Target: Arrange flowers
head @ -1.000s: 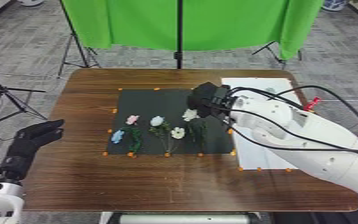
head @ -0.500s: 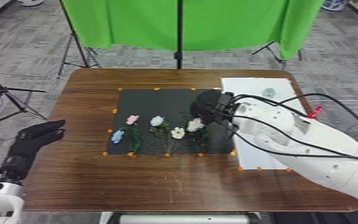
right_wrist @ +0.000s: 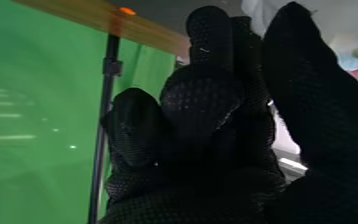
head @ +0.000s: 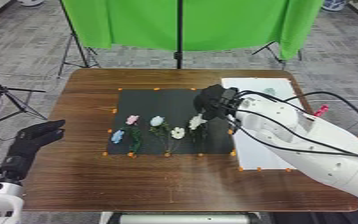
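My right hand [head: 209, 101] is over the right part of the black mat [head: 171, 95] in the head view, its thumb and fingers closed on a white flower [head: 197, 121] whose head hangs at the hand's near side. In the right wrist view, the glove of this hand [right_wrist: 202, 100] has thumb and finger tips close together. Left of that flower lie another white flower [head: 177, 133], a pale blue-white one [head: 157, 121], a pink one [head: 132, 119] and a blue one [head: 118, 136], stems toward me. My left hand [head: 39, 137] is open by the table's left edge.
A white sheet [head: 260, 161] lies right of the mat, partly under my right arm, with a pale greenish round thing [head: 269, 91] on it. A red object [head: 320, 110] is at the right edge. Beyond the table [head: 140, 185] hangs a green cloth [head: 131, 25].
My right hand has shifted slightly to the right and toward me, and the white flower by it has moved the same way. The left hand has stayed still.
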Motion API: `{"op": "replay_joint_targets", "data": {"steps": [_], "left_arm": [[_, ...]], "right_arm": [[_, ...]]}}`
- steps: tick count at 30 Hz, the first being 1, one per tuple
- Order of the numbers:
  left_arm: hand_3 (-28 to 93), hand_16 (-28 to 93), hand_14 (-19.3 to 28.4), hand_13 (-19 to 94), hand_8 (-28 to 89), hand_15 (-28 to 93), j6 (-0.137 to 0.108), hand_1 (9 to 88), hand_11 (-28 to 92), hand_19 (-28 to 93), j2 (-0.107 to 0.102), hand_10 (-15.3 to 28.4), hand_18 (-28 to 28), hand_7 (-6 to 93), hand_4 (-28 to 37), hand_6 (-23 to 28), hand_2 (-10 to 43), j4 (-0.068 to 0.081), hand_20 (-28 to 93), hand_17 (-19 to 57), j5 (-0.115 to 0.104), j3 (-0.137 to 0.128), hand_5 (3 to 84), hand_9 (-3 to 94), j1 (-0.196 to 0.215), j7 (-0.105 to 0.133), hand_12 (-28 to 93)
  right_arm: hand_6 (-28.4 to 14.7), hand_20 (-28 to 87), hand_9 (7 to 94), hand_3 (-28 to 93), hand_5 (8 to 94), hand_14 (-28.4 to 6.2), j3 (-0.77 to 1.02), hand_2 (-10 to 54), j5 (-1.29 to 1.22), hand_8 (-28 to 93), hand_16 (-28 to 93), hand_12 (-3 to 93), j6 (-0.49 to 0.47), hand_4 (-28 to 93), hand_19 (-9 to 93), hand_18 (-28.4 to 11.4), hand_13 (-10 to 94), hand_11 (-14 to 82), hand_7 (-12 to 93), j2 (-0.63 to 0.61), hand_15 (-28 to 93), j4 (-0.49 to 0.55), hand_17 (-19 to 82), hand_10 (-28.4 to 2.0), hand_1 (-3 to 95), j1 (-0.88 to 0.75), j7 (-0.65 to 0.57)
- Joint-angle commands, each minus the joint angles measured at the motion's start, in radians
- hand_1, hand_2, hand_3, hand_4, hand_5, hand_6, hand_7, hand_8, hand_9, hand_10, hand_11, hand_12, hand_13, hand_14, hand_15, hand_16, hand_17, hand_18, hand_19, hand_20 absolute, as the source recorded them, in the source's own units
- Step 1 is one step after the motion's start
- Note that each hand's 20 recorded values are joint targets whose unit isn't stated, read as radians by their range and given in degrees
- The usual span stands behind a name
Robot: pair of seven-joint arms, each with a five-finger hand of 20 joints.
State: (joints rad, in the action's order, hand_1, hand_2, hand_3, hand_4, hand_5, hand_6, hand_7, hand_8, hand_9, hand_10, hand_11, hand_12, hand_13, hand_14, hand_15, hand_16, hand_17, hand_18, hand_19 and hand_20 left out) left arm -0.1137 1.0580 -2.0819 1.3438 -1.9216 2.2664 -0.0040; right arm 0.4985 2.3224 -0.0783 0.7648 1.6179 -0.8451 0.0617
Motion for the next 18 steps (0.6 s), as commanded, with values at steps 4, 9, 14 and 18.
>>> {"op": "replay_joint_targets", "data": {"steps": [4, 9, 14, 18], "left_arm": [[65, -1, 17.2, 39, -7, 24, 0.011, 40.4, 23, 16, 0.01, 13.4, 13.0, 13.6, -15.4, 4.8, 6.7, 0.001, 23, 13.3, 0.0, -0.008, 48.1, 44.9, 0.017, -0.003, 12], [65, -1, 17.3, 39, -7, 24, 0.012, 40.5, 23, 16, 0.013, 13.3, 13.0, 13.6, -15.2, 4.8, 6.7, -0.002, 23, 13.3, 0.002, -0.008, 48.1, 45.1, 0.02, -0.003, 12], [65, -1, 17.3, 39, -7, 24, 0.011, 40.6, 23, 16, 0.013, 13.3, 13.0, 13.7, -15.2, 4.7, 6.6, -0.001, 23, 13.3, 0.001, -0.012, 48.1, 45.1, 0.021, -0.001, 12], [65, -1, 17.3, 39, -7, 24, 0.009, 40.6, 23, 16, 0.017, 13.4, 13.0, 13.5, -15.3, 4.8, 6.6, -0.004, 23, 13.3, 0.0, -0.015, 48.1, 45.0, 0.028, -0.001, 12]], "right_arm": [[4.3, 53, 66.6, 70, 61.2, -2.7, 0.085, -9.5, -0.057, -6, 38, 32.5, -0.089, -21, 93, -13.5, 78, 30.1, 26, -0.009, 66, 0.065, 51, -9.9, 41.7, -0.013, -0.028], [3.6, 53, 66.5, 69, 61.6, -4.0, 0.137, -9.5, -0.093, -12, 37, 29.7, 0.017, -20, 93, -14.8, 78, 30.0, 25, -0.02, 65, 0.077, 50, -11.5, 36.7, -0.021, -0.119], [2.7, 52, 69.3, 67, 63.6, -4.8, 0.159, -8.9, -0.106, -12, 37, 29.6, 0.217, -17, 93, -15.1, 78, 30.3, 25, -0.02, 65, 0.007, 51, -12.3, 35.1, -0.009, -0.391], [-0.3, 52, 68.7, 66, 62.4, -7.7, 0.202, -8.1, -0.128, -9, 36, 29.6, 0.119, -14, 93, -17.3, 77, 27.7, 18, 0.004, 64, -0.076, 51, -14.5, 26.2, -0.004, -0.523]]}}
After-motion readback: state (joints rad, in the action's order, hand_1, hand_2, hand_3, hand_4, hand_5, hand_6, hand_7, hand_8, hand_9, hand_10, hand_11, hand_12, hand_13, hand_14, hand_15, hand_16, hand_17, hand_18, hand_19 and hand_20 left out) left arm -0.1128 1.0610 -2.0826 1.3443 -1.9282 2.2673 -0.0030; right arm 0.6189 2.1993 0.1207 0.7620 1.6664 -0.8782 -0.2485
